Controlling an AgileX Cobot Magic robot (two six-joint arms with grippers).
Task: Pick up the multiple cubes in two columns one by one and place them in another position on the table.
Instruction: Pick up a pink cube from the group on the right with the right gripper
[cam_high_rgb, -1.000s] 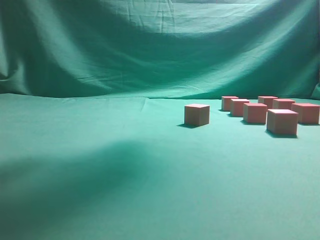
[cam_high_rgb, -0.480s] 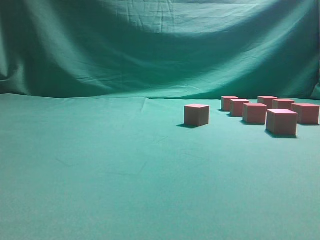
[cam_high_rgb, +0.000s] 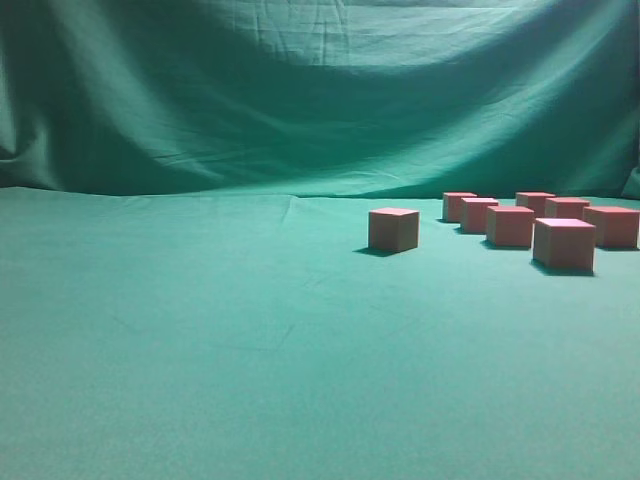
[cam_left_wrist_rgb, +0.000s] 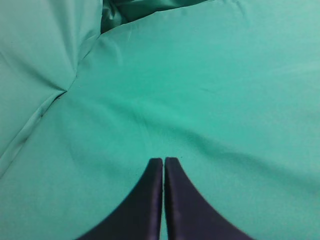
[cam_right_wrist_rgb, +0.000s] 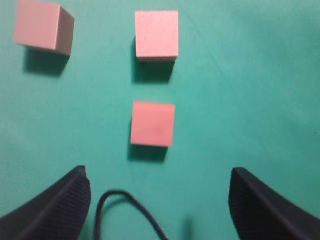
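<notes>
The wide-open right end effector (cam_right_wrist_rgb: 159, 200) is hovering just short of the nearest cube (cam_right_wrist_rgb: 153, 124) on the table (cam_right_wrist_rgb: 260, 90); the left end effector (cam_left_wrist_rgb: 163, 167) is sitting closed, empty.

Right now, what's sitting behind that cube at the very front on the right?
Behind the front cube two lines of cubes run back toward the green backdrop, all resting on the table. Each hides part of the one behind, so the far ones show only partly.

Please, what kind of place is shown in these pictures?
Probably a robot test setup or lab, not a home: the table and backdrop are draped in the same green cloth, and only plain cubes lie there.
</notes>
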